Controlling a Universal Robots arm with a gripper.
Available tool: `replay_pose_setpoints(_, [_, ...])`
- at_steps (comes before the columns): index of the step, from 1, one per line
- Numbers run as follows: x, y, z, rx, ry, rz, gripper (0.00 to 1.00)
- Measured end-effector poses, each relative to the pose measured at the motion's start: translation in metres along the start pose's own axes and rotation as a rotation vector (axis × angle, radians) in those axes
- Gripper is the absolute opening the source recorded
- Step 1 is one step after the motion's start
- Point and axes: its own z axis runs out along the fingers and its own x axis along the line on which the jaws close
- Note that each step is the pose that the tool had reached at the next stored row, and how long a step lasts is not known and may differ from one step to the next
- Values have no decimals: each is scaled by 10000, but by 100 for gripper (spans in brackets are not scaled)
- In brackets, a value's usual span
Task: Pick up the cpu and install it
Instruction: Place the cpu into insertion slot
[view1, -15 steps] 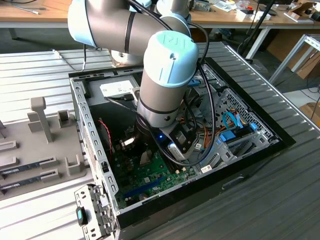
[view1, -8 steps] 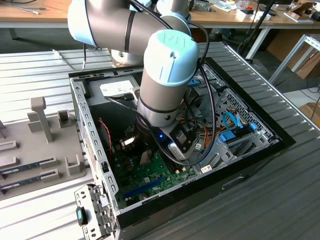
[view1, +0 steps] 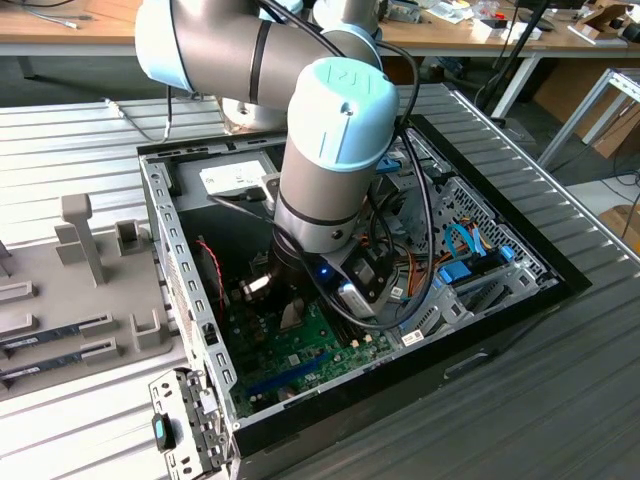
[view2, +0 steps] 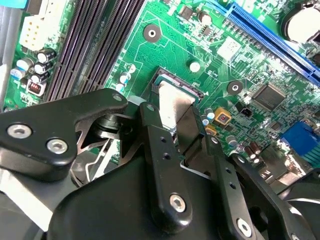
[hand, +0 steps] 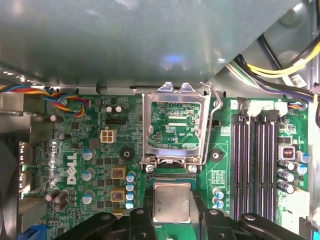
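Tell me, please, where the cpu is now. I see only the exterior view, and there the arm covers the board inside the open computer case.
Observer: In both wrist views the small square cpu with the silvery-grey metal top sits between the fingers of the black gripper, which is shut on two opposite edges of it.
Operator: Is it over the socket?
Observer: In the first wrist view it is at the dark socket rim on the green circuit board. I cannot tell whether it is fully seated.
Operator: And the socket cover?
Observer: The shiny metal retention frame is flipped open, just beside the cpu.
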Motion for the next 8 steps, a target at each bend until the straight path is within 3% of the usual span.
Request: replay_pose_setpoints(8, [2, -11, 23, 2, 0, 277, 39])
